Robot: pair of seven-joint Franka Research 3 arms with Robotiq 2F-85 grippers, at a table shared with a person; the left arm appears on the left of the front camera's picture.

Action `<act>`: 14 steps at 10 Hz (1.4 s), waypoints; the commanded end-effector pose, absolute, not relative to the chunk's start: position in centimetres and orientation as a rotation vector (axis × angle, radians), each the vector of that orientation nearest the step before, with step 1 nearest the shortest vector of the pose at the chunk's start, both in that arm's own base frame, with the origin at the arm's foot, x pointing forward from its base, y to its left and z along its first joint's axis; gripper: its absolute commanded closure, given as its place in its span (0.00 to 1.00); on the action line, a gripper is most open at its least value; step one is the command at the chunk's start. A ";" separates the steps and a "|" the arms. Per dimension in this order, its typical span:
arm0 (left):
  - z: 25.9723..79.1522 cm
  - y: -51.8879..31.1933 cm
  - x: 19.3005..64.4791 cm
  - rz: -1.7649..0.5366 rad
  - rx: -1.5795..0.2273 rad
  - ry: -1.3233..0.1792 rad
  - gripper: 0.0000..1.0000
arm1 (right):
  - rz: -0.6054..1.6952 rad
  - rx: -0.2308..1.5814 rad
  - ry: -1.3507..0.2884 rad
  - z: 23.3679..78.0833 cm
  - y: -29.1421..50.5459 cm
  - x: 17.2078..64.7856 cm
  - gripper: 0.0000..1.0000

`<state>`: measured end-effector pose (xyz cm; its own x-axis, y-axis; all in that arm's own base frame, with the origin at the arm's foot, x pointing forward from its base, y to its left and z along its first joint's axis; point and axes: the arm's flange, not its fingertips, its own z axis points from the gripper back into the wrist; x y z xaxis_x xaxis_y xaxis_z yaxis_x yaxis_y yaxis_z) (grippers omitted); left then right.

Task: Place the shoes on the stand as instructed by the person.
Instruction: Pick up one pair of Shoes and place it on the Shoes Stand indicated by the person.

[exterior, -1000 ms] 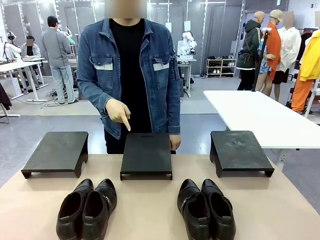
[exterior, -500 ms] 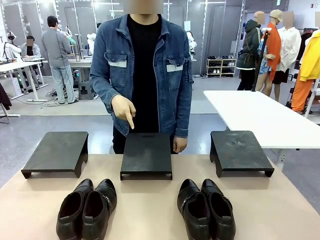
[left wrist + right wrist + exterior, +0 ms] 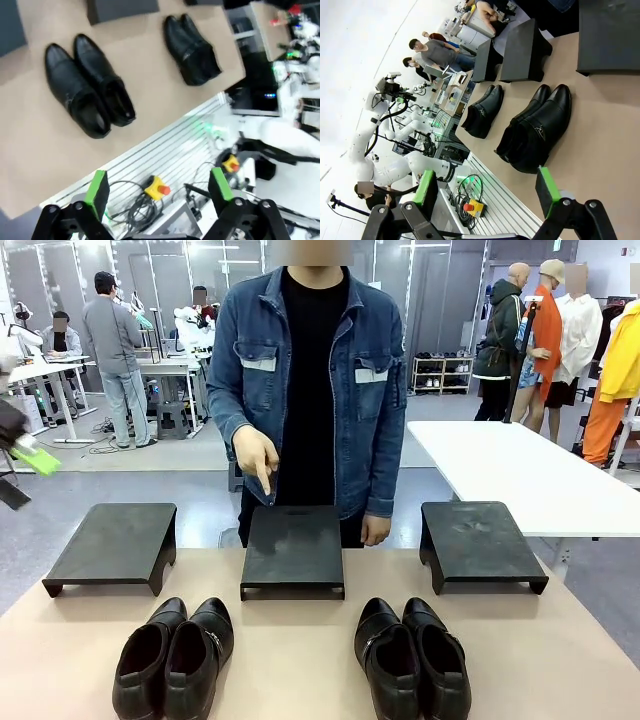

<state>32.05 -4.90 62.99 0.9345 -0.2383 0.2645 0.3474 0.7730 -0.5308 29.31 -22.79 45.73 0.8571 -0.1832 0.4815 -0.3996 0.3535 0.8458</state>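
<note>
shoes (image 3: 172, 658) wait on the table (image 3: 300, 670) as the person (image 3: 315, 380) settles the order. over the last second the person has shifted from left of centre to the middle of the frame, and now stands squarely behind the middle stand (image 3: 293, 548). the hand (image 3: 257, 457) has kept pointing downward throughout, its finger just above that stand's far edge.

in the same second the left claw (image 3: 25, 472) has come into the left edge of the front view as a blurred green pad on black. it looks as if the instruction is given, the middle stand is the target, and the left arm is starting for a pair. which pair is meant cannot be told.

from its own wrist camera the left claw hangs with fingers wide apart and nothing between them, over the table's near edge. the right claw (image 3: 486, 190) is likewise apart and empty.

the shoes are two glossy black leather pairs with rounded toes. the left pair (image 3: 172, 658) lies at lower left and the right pair (image 3: 412, 656) at lower right of centre. in each pair the two shoes lie side by side and touching — toes toward the stands, heels toward the bottom edge, dark openings facing up. a bare strip of table separates both pairs from the stands. the left stand (image 3: 112, 543), the middle stand and the right stand (image 3: 480, 540) — flat, matt black, in a row across mid-frame — carry nothing yet.
</note>
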 end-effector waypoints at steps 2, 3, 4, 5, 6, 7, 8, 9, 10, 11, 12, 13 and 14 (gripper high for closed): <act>60.6 -11.0 31.6 -0.253 -0.275 -0.150 0.00 | 0.152 1.230 -0.565 45.9 -22.9 29.2 0.00; 59.1 -12.7 31.4 -0.235 -0.254 -0.138 0.00 | 0.152 1.230 -0.565 45.9 -22.9 29.2 0.00; 57.7 -14.0 31.5 -0.196 -0.223 -0.125 0.00 | 0.152 1.230 -0.565 45.9 -22.9 29.2 0.00; 56.4 -15.0 31.6 -0.142 -0.170 -0.119 0.00 | 0.152 1.230 -0.565 45.9 -22.9 29.2 0.00; 55.0 -16.2 31.7 -0.077 -0.166 -0.106 0.00 | 0.152 1.230 -0.565 45.9 -22.9 29.2 0.00; 53.7 -16.9 32.0 -0.039 -0.155 -0.111 0.00 | 0.152 1.230 -0.565 45.9 -22.9 29.2 0.00; 52.2 -17.6 32.3 -0.011 -0.149 -0.094 0.00 | 0.152 1.230 -0.565 45.9 -22.9 29.2 0.00; 50.7 -18.3 32.4 0.008 -0.127 -0.093 0.00 | 0.152 1.230 -0.565 45.9 -22.9 29.2 0.00; 49.4 -18.8 32.6 0.019 -0.108 -0.075 0.00 | 0.152 1.230 -0.565 45.9 -22.9 29.2 0.00; 47.9 -19.4 33.0 0.037 -0.110 -0.053 0.00 | 0.152 1.230 -0.565 45.9 -22.9 29.2 0.00; 46.7 -19.7 33.4 0.049 -0.093 -0.045 0.00 | 0.152 1.230 -0.565 45.9 -22.9 29.2 0.00; 45.5 -19.8 33.7 0.055 -0.077 -0.034 0.00 | 0.152 1.230 -0.565 45.9 -22.9 29.2 0.00; 44.6 -20.0 33.7 0.049 -0.067 -0.022 0.00 | 0.152 1.230 -0.565 45.9 -22.9 29.2 0.00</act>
<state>33.44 -19.31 45.26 0.9994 0.0332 -0.0003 -0.0331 0.9946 -0.0981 29.26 -22.83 45.73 0.8574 -0.1840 0.4807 -0.3987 0.3533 0.8463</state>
